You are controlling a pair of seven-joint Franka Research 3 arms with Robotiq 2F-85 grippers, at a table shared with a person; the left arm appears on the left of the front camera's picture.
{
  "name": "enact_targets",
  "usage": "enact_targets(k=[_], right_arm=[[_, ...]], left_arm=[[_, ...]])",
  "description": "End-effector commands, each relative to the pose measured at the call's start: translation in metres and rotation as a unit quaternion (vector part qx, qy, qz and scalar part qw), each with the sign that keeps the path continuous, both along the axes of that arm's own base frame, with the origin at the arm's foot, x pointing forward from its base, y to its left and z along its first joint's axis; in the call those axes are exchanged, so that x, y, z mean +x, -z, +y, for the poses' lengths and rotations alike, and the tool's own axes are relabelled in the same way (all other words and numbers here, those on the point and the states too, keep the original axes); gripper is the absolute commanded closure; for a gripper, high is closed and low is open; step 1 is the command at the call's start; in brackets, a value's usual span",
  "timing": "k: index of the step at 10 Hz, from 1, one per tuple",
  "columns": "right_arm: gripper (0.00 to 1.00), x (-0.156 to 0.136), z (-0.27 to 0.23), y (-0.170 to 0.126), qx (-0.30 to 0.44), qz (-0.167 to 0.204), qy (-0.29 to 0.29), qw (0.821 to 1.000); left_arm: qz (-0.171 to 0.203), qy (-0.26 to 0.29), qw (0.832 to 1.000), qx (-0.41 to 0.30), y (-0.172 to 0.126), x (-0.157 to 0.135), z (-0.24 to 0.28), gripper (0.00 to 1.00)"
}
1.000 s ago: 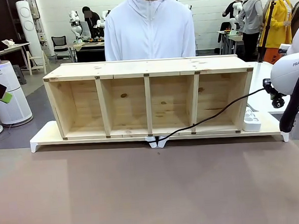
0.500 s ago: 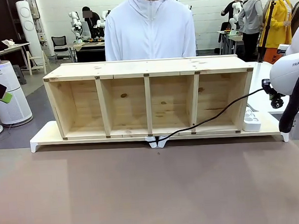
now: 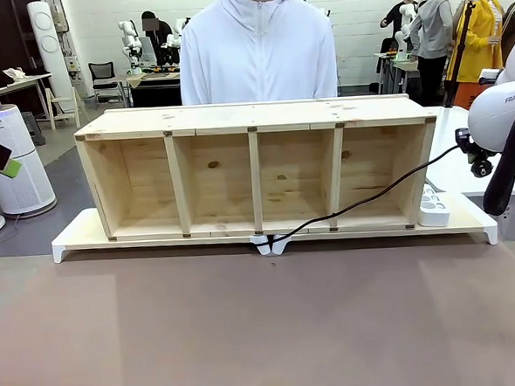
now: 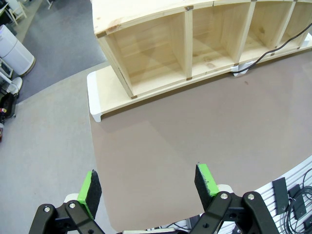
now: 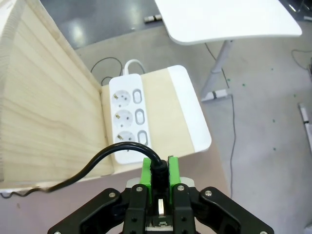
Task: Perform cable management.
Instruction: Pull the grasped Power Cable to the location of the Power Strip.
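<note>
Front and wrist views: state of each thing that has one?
cable: plug end gripped and held in the air, in no socket.
right claw: shut on the cable, above the power strip.
left claw: open, holding nothing.
power strip: all three sockets free; switch positions too small to tell.
wooden shelf: upright, open side facing the robot.

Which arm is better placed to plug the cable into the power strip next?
Right. The right gripper is shut on the cable, with the power strip just ahead of it; the left gripper hangs open over bare tabletop.
</note>
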State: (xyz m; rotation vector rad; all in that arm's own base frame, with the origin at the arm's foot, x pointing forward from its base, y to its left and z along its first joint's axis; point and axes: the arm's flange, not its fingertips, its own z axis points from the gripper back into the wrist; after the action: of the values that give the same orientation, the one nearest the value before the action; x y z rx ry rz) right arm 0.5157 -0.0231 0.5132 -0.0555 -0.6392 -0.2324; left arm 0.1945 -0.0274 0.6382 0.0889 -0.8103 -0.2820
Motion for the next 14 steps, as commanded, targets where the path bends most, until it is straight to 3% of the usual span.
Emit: enact_targets(k=[1,6,11,14], right_arm=[[0.83,0.021,-0.004,-0.006,-0.021,0.001,-0.004,1.0],[0.83,0.055,0.009,-0.001,-0.027,-0.018,-0.046,0.998],[0.83,0.074,0.009,0.007,0.002,-0.027,-0.046,0.999],[0.83,0.062,0.013,0.013,-0.013,-0.006,-0.044,0.999]], left_arm=[[-0.005,-0.001,1.0,0.0,-0.001,0.002,0.0,0.0],[-0.005,-0.001,1.0,0.0,-0.001,0.002,0.0,0.0],[-0.005,-0.001,1.0,0.0,-0.001,0.002,0.0,0.0],[-0.005,-0.001,1.0,0.0,-0.001,0.002,0.0,0.0]])
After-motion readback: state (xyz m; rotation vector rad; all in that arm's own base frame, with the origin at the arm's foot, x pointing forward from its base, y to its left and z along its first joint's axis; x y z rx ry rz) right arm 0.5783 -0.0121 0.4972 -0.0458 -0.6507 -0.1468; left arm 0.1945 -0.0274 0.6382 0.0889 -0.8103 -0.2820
